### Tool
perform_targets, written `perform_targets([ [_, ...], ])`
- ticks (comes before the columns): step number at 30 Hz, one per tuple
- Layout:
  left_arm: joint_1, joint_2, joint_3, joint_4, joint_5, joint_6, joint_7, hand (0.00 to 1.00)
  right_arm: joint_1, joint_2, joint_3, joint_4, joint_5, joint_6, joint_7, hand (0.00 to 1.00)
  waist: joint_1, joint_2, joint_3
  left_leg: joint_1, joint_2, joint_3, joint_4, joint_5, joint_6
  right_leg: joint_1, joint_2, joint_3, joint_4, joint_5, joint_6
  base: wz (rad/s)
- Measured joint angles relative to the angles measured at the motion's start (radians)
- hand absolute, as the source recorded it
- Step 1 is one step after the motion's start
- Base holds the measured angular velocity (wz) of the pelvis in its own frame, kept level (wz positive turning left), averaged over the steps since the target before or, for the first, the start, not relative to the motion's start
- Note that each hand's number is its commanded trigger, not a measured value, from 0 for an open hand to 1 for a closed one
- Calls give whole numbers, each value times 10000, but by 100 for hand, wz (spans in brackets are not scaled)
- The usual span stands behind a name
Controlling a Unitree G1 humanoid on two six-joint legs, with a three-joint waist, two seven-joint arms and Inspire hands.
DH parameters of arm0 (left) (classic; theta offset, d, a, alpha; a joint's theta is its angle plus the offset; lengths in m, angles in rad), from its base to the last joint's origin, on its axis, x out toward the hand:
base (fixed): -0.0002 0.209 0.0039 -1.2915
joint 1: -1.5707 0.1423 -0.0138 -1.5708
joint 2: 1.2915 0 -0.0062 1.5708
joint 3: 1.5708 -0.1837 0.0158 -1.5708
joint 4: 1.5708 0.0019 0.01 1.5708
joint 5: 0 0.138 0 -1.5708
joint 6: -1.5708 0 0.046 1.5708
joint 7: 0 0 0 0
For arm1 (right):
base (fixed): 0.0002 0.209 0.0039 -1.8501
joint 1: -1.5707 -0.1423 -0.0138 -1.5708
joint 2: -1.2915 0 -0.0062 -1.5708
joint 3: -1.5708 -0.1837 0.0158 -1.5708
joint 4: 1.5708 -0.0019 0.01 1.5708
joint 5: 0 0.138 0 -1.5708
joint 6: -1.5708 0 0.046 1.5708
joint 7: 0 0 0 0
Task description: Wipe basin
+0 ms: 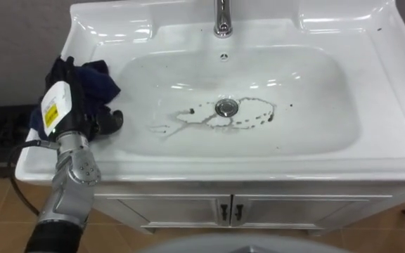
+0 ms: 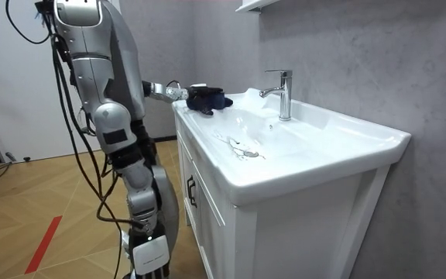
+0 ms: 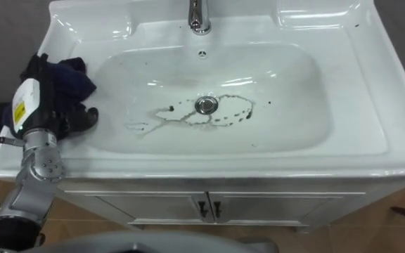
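Note:
The white basin [image 1: 371, 98] has dark dirty streaks [image 1: 255, 114] ringing its drain [image 1: 225, 107] and trailing to the left. A dark blue cloth [image 1: 100, 77] lies bunched on the basin's left rim. My left hand [image 1: 83, 116] rests on that rim with its fingers curled into the cloth and its thumb bent beside the bowl's edge. In the room view I stand at the basin's front, my left hand [image 2: 178, 91] stretched out to the cloth [image 2: 211, 99] at the far end.
A chrome tap [image 1: 221, 17] stands at the back centre of the basin. Below the basin is a white cabinet with two door handles [image 1: 230, 211]. A grey wall runs behind, and wooden floor [image 2: 45, 225] lies around.

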State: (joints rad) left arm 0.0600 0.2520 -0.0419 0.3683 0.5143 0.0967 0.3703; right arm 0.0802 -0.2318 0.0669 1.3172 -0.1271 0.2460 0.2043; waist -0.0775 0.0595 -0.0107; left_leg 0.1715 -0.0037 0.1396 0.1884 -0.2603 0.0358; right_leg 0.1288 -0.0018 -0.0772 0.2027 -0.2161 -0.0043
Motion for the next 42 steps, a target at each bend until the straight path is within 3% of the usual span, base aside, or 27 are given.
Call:
perform_targets([
  [6, -156, -18, 9, 444, 491, -47, -68, 100, -19, -1, -2, -18, -141, 353, 50, 0, 48, -14, 0, 313, 53, 196, -150, 34, -60, 160, 61, 99, -5, -30, -45, -8],
  [10, -292, -23, 458, 591, 492, -45, -32, 100, -19, -5, -1, -70, -299, 620, -11, 0, 56, -16, -3, 331, 72, 209, -165, 57, -95, 160, 78, 91, 4, -31, -77, 0],
  [14, -304, -25, 839, 686, 485, -45, -30, 100, -24, -5, -6, -102, -521, 656, -51, 0, 56, -15, -3, 356, 64, 209, -183, 61, -99, 163, 74, 98, 4, -37, -85, 0],
  [23, -724, -79, 988, 1379, 375, -45, -35, 100, -115, -11, -5, -342, -791, 834, 69, 0, 78, 1, -24, 499, 68, 222, -202, 63, -101, 270, 66, 107, 26, -68, -100, -1],
  [29, -762, -53, 988, 1390, -166, -46, -95, 100, -315, -13, 2, -331, -746, 785, 23, 0, 93, 18, -63, 483, 64, 187, -186, 63, -102, 280, 53, 63, 9, -68, -99, 1],
  [36, -779, -42, 1116, 1188, -526, -72, -544, 100, -313, -12, -12, -317, -750, 365, 96, 0, 59, 0, -90, 432, 45, 15, -185, 65, -102, 320, 27, -103, -20, -67, -100, 8],
  [42, -385, -55, 1220, 107, -976, -131, -1103, 100, -291, -12, -38, -274, -746, 19, 221, 0, 50, -102, -84, 289, 38, -178, -108, 70, -103, 316, 24, -213, -141, -65, -103, 9],
])
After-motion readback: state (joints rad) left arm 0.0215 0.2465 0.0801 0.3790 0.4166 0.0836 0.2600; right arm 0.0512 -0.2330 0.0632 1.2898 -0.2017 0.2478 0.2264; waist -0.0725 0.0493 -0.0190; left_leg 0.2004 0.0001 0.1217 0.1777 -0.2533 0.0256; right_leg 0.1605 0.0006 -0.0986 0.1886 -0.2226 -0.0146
